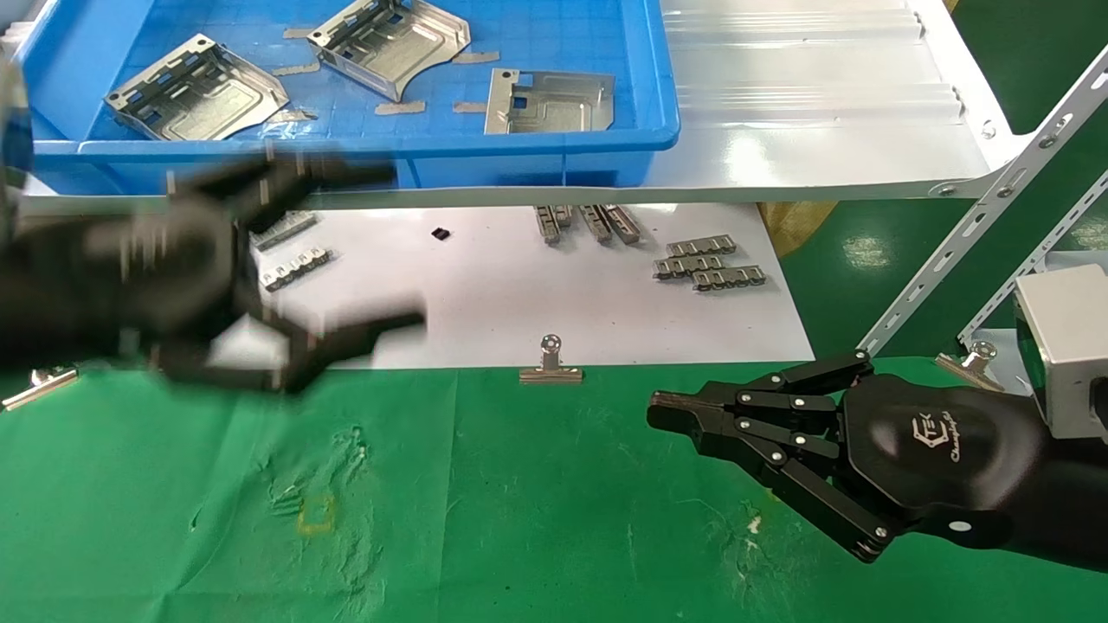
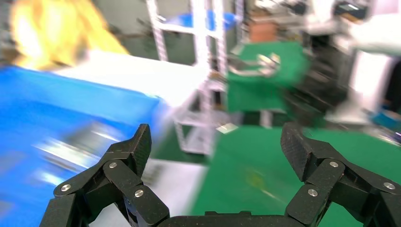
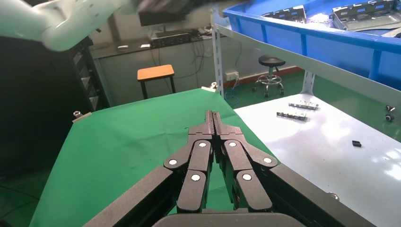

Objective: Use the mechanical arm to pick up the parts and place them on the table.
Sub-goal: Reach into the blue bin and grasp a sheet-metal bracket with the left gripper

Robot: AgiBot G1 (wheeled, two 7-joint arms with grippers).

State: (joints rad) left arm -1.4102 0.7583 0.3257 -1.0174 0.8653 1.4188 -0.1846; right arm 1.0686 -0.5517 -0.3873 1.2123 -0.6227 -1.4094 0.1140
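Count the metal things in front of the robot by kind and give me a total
Stamped plates in the blue tray: 3
Groups of small slotted strips on the white sheet: 3
Binder clips: 3
Total: 9

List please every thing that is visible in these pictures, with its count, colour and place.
parts: three, silvery-grey, inside the blue bin
blue bin: one, on the white shelf
white shelf: one, glossy, behind the sheet
white sheet: one, under the shelf edge
slotted strips: several, grey, on the sheet
binder clip: silver, at the sheet's front edge
table: green cloth, in front
left gripper: black, jaws open, empty, above the sheet's left end
right gripper: black, jaws shut, above the cloth
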